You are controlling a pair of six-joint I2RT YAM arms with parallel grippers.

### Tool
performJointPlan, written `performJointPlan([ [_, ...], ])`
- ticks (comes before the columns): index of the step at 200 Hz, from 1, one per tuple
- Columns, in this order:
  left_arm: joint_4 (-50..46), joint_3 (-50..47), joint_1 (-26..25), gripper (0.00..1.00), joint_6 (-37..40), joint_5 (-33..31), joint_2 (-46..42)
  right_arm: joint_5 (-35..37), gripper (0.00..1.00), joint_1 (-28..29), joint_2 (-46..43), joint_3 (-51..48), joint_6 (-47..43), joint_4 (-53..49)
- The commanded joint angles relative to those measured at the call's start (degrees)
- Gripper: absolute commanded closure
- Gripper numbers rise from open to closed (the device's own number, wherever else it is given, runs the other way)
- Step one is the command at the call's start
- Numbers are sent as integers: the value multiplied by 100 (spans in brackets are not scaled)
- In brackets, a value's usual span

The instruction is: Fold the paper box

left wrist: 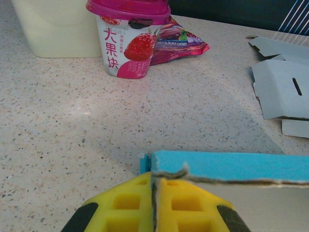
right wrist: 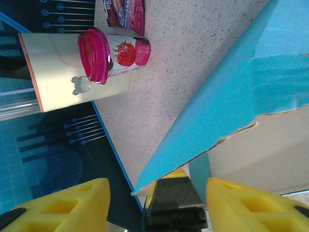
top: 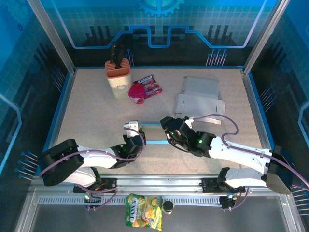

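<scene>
1. A yogurt cup (top: 136, 93), a snack packet (top: 150, 84) and a cream tub (top: 118, 79) sit far back on the counter (top: 96, 116). Grey cardboard (top: 200, 96) lies on the right.
2. The blue paper box (top: 153, 133) lies mid-counter.
3. Up close, the left end effector (left wrist: 154, 193) pinches its ragged edge.
4. The right end effector (right wrist: 159, 193) is open around the other end.

Blue paper box (left wrist: 231, 165), pink cup (left wrist: 129, 43), speckled table (left wrist: 72, 121).

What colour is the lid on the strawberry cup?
The lid is bright pink; the right wrist view shows it best.
</scene>
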Motion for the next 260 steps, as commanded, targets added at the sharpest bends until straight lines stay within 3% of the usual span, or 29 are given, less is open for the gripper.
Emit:
performJointPlan([
  [1, -152, -53, -48, 100, -117, -110, 143, -262, 50, -133, 159, 71, 185, 255],
  [130, -130, -22, -96, 100, -32, -160, 110, -1024, 98, -575, 625, -476, 552, 749],
  [159, -473, -5, -96, 100, -101, -41, -242, -1147, 100, -575, 673, -627, 652, 849],
  [188, -1303, 19, -105, 80, -361, 261, -1019, -1182, 100, -575, 699, -820, 738, 970],
  [260, -3372, 41, -105, 49, -1005, 806, -2931, -1283, 100, -542, 830, -1012, 723, 1230],
])
